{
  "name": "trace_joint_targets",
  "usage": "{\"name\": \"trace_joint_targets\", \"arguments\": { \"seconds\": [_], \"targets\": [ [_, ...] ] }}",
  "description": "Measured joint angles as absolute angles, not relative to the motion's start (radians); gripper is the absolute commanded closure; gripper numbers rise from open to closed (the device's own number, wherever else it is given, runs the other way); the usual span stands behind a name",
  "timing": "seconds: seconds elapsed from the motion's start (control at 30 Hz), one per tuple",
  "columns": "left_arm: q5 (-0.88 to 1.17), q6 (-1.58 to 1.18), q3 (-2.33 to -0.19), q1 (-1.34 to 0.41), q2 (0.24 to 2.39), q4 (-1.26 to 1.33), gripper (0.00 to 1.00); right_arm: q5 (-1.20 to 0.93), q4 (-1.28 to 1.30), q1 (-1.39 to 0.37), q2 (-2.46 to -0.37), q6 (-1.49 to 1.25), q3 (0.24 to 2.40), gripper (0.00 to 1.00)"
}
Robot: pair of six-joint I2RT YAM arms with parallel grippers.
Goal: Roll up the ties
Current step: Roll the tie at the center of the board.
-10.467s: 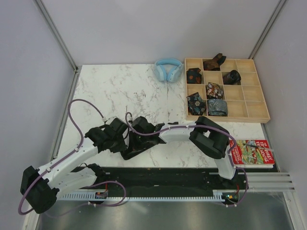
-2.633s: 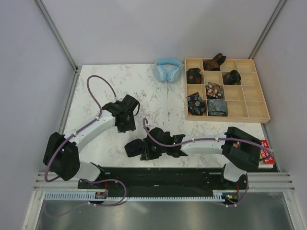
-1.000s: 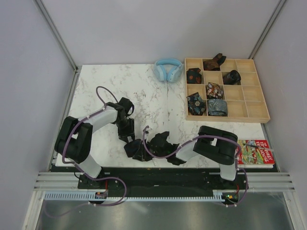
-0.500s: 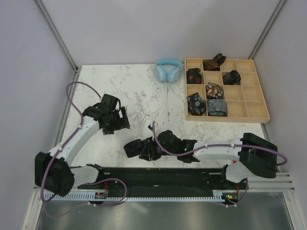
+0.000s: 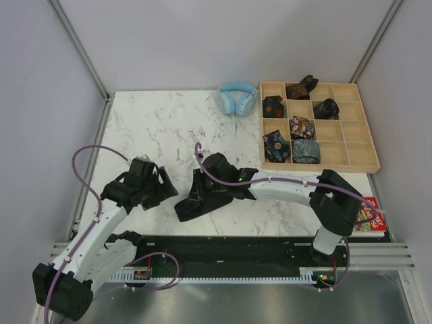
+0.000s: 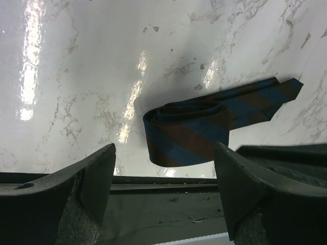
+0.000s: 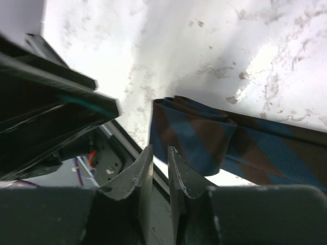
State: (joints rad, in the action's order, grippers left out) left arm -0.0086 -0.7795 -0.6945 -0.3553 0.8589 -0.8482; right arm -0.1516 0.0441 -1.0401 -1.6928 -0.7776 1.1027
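A blue and brown striped tie [image 6: 190, 130] lies on the marble near the table's front edge, one end loosely rolled, its tail running off to the right. From above the tie [image 5: 187, 208] looks dark. My left gripper [image 6: 163, 189] hangs open apart from the roll, and sits left of it in the top view [image 5: 158, 189]. My right gripper [image 7: 159, 151] has its jaws almost together just above the roll's edge [image 7: 194, 133], with no cloth showing between them; from above, this gripper [image 5: 201, 196] is over the tie.
A wooden tray [image 5: 354, 131] at the back right holds several rolled ties [image 5: 302, 127]. Light blue headphones [image 5: 236, 98] lie left of it. A picture book [image 5: 370, 214] sits by the right arm's base. A black rail [image 5: 223, 250] runs along the table's near edge.
My left gripper has moved slightly toward the back. My right wrist has swung away from the front edge, up over the tie, its jaws narrowing. The tie stays put.
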Motion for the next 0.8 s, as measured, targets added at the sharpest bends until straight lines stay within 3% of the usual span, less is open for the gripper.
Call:
{"name": "trace_joint_targets", "arguments": {
  "seconds": [0.27,0.8],
  "targets": [
    [0.029,-0.822,-0.670,-0.356,0.804,-0.843,0.18,-0.213,0.071,-1.010,-1.811,-0.761,1.114,0.76],
    [0.033,-0.859,-0.570,-0.460,0.839,-0.749,0.25,-0.265,-0.037,-0.962,-1.817,-0.762,1.009,0.77]
  ]
}}
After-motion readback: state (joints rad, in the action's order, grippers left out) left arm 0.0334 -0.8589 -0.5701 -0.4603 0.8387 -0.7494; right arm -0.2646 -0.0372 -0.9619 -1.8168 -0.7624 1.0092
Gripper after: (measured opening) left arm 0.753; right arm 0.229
